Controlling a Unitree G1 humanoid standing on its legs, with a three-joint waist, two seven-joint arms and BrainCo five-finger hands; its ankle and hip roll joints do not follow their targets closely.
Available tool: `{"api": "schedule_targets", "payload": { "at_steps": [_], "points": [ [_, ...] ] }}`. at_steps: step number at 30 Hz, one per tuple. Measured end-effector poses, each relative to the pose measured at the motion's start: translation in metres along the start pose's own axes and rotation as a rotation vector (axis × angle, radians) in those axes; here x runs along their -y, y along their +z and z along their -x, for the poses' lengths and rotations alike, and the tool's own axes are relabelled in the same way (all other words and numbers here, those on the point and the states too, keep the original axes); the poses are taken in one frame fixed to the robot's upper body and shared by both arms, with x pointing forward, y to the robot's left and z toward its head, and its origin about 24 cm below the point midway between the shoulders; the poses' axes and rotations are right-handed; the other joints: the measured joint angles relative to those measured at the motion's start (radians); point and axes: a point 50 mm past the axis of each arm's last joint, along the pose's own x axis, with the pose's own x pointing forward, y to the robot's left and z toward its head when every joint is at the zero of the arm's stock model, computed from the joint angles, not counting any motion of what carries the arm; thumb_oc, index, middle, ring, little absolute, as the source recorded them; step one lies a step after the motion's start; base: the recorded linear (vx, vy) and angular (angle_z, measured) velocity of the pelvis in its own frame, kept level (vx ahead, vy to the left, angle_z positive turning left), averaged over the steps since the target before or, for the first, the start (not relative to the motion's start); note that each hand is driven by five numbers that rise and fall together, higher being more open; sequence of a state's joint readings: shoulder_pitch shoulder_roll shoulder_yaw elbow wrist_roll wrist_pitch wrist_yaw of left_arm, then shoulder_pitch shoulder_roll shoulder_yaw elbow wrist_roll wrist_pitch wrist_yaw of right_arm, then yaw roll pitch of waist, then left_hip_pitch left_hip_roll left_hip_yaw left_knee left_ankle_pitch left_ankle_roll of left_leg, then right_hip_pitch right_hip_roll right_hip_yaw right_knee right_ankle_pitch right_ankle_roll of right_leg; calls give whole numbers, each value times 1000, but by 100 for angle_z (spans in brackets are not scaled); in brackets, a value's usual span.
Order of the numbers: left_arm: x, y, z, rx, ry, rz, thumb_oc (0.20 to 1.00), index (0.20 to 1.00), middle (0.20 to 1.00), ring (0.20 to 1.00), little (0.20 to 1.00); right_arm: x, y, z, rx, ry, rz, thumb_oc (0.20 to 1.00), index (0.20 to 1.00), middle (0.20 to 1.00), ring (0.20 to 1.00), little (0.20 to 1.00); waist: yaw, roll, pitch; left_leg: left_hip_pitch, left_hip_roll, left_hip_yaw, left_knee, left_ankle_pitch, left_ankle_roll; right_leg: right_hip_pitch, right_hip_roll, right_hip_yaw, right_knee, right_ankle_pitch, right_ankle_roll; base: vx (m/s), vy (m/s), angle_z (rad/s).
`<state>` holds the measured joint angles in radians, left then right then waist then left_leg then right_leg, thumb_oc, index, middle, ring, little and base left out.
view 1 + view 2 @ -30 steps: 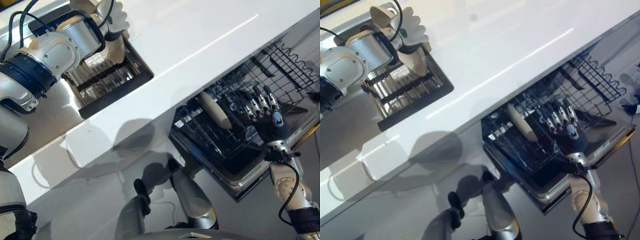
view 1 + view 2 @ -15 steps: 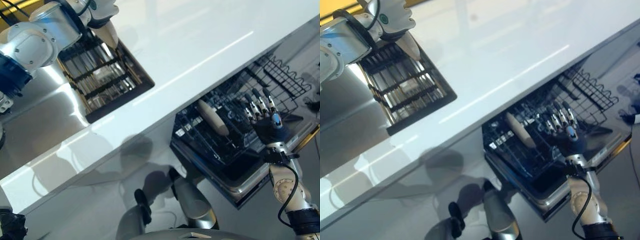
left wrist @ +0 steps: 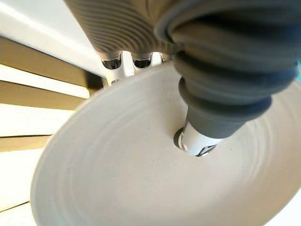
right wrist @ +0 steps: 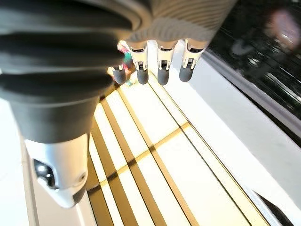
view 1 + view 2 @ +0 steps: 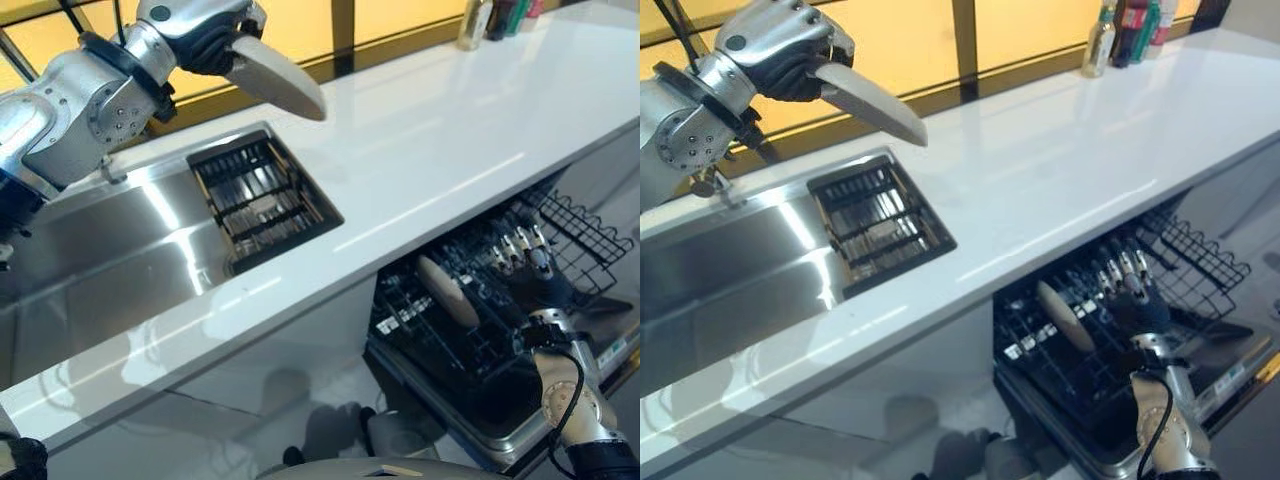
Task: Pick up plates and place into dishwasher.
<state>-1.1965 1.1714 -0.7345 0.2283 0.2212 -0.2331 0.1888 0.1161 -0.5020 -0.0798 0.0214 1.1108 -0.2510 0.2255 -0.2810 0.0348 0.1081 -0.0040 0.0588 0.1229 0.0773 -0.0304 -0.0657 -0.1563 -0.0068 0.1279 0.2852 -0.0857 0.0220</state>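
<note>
Carrying a plate from the sink side to the dishwasher is the step in hand. Nearest, low on the right, the right hand (image 5: 530,262) hovers over the pulled-out dishwasher rack (image 5: 480,300), fingers straight and slightly spread, holding nothing. One plate (image 5: 447,291) already stands on edge in the rack, just left of that hand. Beyond lies the white counter (image 5: 430,130), with the sink (image 5: 100,250) and its dark drain basket (image 5: 262,198) to the left. Farthest, upper left, the left hand (image 5: 205,30) pinches a beige plate (image 5: 280,78) by its rim, thumb on its face, held high above the counter. To do this well, I judge the plate should stay firmly gripped, clear the counter edge, then tilt upright into a free slot beside the standing plate.
</note>
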Motion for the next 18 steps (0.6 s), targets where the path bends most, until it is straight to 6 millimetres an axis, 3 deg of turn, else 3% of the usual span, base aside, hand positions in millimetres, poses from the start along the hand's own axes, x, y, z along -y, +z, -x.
{"api": "schedule_targets", "payload": {
  "at_steps": [13, 18],
  "points": [
    [69, 14, 68, -172, 249, 806, 200, 200, 200, 200, 200, 1, 6, 3, 105, -182, 194, 1000, 1000, 1000, 1000, 1000, 4, 11, -77, 65, -14, 14, -76, 18, 13, 49, -1, 28, -50, 3, 21, -70, 34, -4],
    [104, 43, 95, -225, 306, 1152, 200, 200, 200, 200, 200, 10, 7, 10, 182, -387, 156, 1000, 1000, 1000, 1000, 1000, 5, 11, -91, 80, -24, 23, -89, 21, 17, 48, -2, 40, -63, 7, 26, -77, 13, -5]
  ]
}}
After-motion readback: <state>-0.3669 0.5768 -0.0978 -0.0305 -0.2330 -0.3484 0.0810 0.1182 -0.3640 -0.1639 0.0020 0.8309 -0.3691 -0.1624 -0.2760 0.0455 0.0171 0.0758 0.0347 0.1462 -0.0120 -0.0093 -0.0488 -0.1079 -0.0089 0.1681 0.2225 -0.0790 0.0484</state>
